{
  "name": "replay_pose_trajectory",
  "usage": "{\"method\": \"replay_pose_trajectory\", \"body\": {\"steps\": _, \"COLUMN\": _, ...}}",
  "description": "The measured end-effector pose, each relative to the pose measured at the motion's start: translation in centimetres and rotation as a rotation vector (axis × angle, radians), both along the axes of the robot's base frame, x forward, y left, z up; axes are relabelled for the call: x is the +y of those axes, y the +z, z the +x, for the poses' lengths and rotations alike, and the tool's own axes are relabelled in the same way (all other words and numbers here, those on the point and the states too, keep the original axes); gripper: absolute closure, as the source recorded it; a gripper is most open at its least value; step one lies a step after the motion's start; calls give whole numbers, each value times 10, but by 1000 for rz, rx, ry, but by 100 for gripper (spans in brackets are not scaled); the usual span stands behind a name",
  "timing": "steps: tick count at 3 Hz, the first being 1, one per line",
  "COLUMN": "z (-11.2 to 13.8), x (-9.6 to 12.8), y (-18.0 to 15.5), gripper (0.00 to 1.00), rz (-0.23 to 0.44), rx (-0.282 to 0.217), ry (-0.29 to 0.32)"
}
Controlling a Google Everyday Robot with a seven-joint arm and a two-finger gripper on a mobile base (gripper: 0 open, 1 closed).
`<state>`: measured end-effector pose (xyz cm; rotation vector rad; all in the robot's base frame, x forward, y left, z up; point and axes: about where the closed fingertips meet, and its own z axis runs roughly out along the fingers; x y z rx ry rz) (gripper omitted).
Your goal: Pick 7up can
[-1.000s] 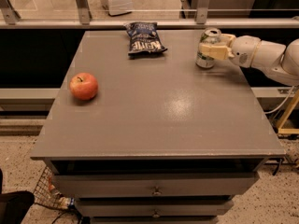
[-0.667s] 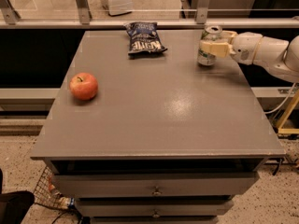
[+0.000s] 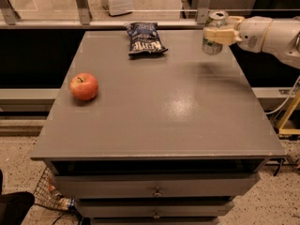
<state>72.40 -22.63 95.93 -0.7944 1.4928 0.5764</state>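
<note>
Grey tabletop (image 3: 154,121) underneath; tool (image 3: 218,33) clamped round upright can (image 3: 211,46), holding it clear above far right corner; probably only raising left.

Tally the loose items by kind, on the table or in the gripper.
Drink can: 1, the 7up can, held by the gripper over the table's far right corner
Chip bag: 1
Apple: 1
Total: 3

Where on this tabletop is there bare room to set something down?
Bare: the whole near half and centre of the table, right of the apple and in front of the chip bag. Crowded: the far right corner, where the pincer holds the 7up can above the surface.
</note>
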Motion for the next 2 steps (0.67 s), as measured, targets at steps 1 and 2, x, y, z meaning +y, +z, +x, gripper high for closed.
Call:
{"method": "replay_pose_trajectory", "body": {"steps": 1, "z": -5, "x": 3, "y": 21, "gripper": 100, "rz": -19, "rx": -17, "ry": -6}}
{"method": "replay_pose_trajectory", "body": {"steps": 2, "z": -7, "x": 8, "y": 38, "gripper": 100, "rz": -34, "rx": -33, "ry": -5}}
